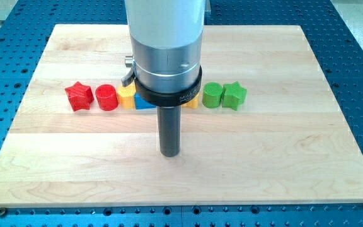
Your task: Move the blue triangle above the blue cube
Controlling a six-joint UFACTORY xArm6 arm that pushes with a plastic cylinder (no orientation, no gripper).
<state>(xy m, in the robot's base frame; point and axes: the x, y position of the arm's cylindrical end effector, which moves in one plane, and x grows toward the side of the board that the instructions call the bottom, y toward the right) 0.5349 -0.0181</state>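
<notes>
A row of blocks lies across the middle of the wooden board [74, 157]. A small blue piece [145, 105] shows just under the arm's collar; its shape cannot be made out, and I cannot tell whether it is the triangle or the cube. The arm's body hides the rest of the row's middle. My tip [169, 153] rests on the board, below the row and a little below and right of the blue piece, apart from every block.
From the view's left: a red star [79, 96], a red cylinder [106, 97], a yellow block [126, 97]. Right of the arm: a yellow sliver [193, 102], a green cylinder [212, 94], a green star [234, 95]. A blue perforated table [358, 75] surrounds the board.
</notes>
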